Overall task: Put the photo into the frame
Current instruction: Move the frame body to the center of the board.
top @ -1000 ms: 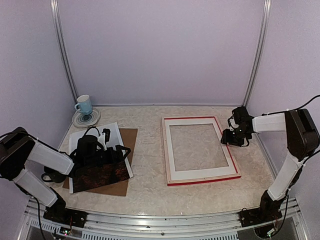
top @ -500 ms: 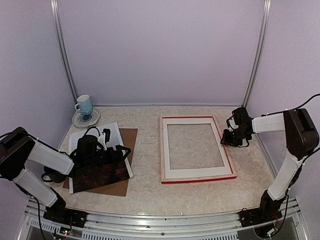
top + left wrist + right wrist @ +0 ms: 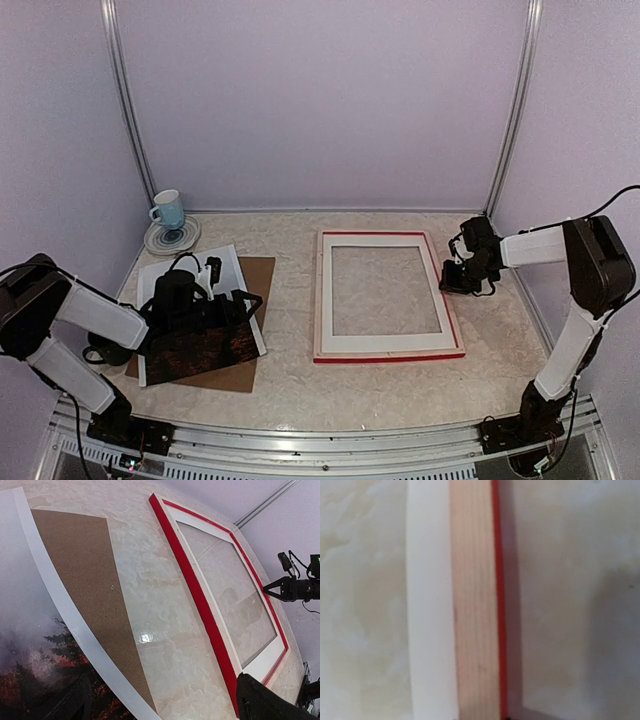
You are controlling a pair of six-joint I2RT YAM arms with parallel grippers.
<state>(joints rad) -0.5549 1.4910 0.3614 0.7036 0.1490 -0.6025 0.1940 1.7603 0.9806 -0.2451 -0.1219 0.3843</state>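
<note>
Pale marbled table (image 3: 300, 385): the frame (image 3: 385, 347) lies flat right of centre, pale side up, and the photo (image 3: 205, 352) lies picture-up at far left on a brown board (image 3: 262, 275). My left gripper (image 3: 233, 287) hangs over the photo, fingers spread wide, holding nothing. My right gripper (image 3: 448, 283) is at the frame's right bar; it's clamped.

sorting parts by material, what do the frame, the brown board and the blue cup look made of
The frame: bare pale wood on its back, with straight grain lines showing and a red painted outer edge. The brown board: matte and finely speckled, probably fibreboard or thick card. The blue cup: smooth and slightly shiny, likely glazed ceramic, though too small to be sure.
</note>
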